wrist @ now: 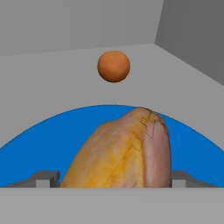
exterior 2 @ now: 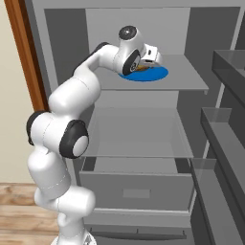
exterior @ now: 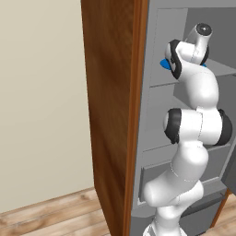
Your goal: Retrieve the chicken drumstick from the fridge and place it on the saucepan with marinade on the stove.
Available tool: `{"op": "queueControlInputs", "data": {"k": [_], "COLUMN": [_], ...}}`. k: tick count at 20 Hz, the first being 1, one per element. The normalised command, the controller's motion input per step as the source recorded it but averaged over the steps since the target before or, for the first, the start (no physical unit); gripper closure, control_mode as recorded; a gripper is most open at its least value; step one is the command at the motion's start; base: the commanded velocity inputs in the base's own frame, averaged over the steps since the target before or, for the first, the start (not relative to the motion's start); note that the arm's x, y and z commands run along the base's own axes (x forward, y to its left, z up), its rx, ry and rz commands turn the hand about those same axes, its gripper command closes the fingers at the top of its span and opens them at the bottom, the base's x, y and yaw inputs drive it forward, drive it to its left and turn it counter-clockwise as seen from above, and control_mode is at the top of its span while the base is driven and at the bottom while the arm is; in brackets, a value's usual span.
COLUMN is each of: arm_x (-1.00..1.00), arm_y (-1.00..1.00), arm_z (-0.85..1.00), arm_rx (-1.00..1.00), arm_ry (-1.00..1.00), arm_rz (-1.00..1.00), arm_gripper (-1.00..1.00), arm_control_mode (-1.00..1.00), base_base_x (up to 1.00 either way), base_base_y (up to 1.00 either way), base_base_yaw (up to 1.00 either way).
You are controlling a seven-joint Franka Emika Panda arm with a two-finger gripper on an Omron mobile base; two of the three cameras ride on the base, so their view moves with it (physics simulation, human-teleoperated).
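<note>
The fridge (exterior 2: 143, 143) is standing open, its grey shelves and drawers facing the arm and its brown wooden side panel (exterior: 113, 115) running along the edge in the left base view. The arm is reaching up and into the upper compartment, and the gripper (exterior 2: 152, 56) is hanging low over the upper shelf (exterior 2: 186, 79).

A round blue plate (wrist: 39, 144) is lying on that shelf directly beneath the gripper; in the right base view its blue rim (exterior 2: 155, 74) is showing just under the hand.

The chicken drumstick (wrist: 120, 151) is resting on the plate, right in front of the gripper and between its two fingertips. In the hand view the gripper (wrist: 111, 181) is spread wide, with one dark fingertip (wrist: 46, 178) standing to one side of the meat and the other to the opposite side. The jaws are bracketing the drumstick with a little room at each side, so the gripper is released and is not clamping anything; whether a fingertip is brushing the meat cannot be told, since the drumstick is hiding the inner edges.

Beyond the drumstick, farther along the shelf and well apart from the gripper, a small orange ball-shaped fruit (wrist: 113, 66) is sitting off the plate, near the back wall of the fridge.
</note>
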Motion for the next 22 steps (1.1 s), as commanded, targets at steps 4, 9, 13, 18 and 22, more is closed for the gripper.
{"op": "queueControlInputs", "data": {"k": [4, 9, 13, 18, 22], "arm_x": [-0.15, -0.6, -0.76, -0.94, -1.0], "arm_y": [-0.15, -0.1, -0.03, 0.0, 0.0], "arm_z": [0.07, 0.19, 0.25, 0.14, 0.14], "arm_rx": [0.0, 0.0, 0.0, -0.04, 0.0], "arm_ry": [0.0, -0.05, -0.09, -0.07, -0.01], "arm_rz": [0.02, 0.02, 0.01, 0.01, 0.0], "arm_gripper": [1.0, 1.0, 1.0, 1.0, 1.0], "arm_control_mode": [-1.0, -1.0, -1.0, -1.0, -1.0], "base_base_x": [0.0, 0.0, 0.0, 0.0, 0.0], "base_base_y": [0.0, 0.0, 0.0, 0.0, 0.0], "base_base_yaw": [0.0, 0.0, 0.0, 0.0, 0.0]}}
